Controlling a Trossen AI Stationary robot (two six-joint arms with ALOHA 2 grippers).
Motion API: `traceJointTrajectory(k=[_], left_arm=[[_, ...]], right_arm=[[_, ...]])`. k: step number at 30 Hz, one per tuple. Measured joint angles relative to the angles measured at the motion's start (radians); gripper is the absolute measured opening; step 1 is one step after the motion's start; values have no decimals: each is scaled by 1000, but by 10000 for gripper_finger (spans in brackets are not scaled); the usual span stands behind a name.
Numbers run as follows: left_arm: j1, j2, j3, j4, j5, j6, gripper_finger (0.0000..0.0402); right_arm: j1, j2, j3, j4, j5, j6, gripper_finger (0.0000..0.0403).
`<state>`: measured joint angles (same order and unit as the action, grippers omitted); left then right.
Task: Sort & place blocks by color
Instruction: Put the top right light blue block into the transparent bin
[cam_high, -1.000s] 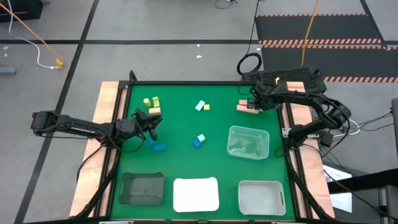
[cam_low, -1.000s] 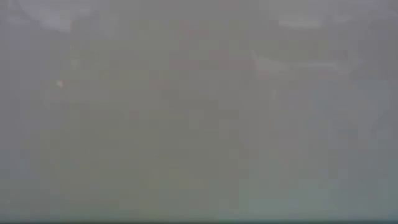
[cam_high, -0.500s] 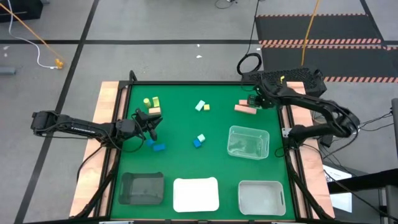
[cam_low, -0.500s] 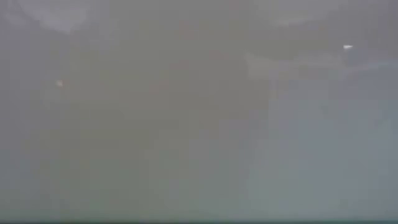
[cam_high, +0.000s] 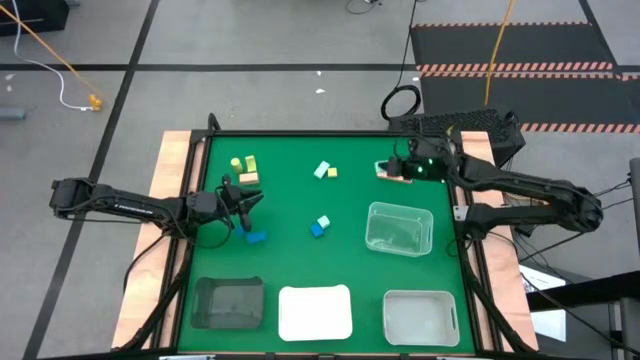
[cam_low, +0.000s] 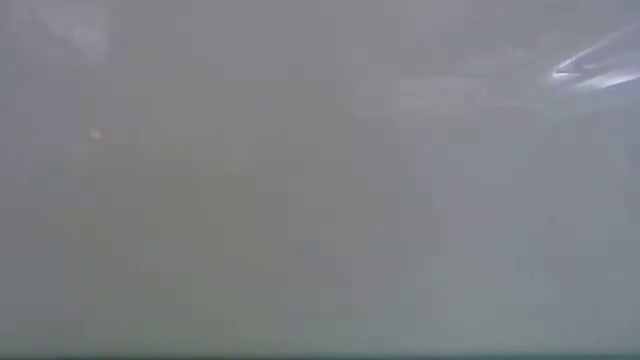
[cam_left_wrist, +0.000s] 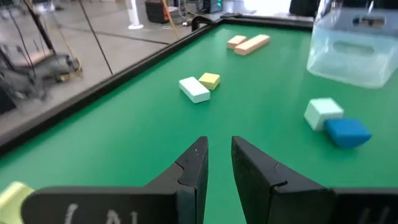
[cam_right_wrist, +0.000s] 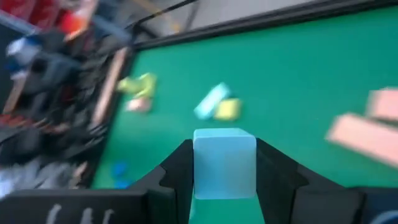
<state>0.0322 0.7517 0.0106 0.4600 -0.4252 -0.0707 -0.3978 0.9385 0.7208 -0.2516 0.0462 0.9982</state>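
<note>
Now the right gripper's (cam_right_wrist: 224, 180) fingers (cam_right_wrist: 177, 171) pinch a mint-teal block (cam_right_wrist: 224, 163), lifted off beside the tan-pink bars (cam_high: 393, 171) at the table's far right, ready for a tray, while the left gripper (cam_left_wrist: 217, 163) waits nearly closed, empty.

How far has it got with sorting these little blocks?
Barely started: the clear tray and the other trays look empty. In hand: the right end effector grips one pale blue block near the tan-pink blocks. Left: the yellow-green blocks, blue block and others lie unsorted. The left end effector waits slightly open.
</note>
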Motion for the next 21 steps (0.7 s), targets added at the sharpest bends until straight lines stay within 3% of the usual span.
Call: traceJointTrajectory(k=[2, 10, 18, 21], left_arm=[[0, 0, 0, 0, 0, 48, 72], [0, 0, 0, 2, 1, 64, 72], [0, 0, 0, 8, 1, 63, 72], [0, 0, 0, 8, 1, 62, 72]], right_arm=[[70, -12, 0, -2, -13, 21, 116], [288, -8, 1, -66, -233, 20, 116], [401, -6, 1, -383, -231, -76, 116], [415, -5, 1, -426, -229, -130, 139]])
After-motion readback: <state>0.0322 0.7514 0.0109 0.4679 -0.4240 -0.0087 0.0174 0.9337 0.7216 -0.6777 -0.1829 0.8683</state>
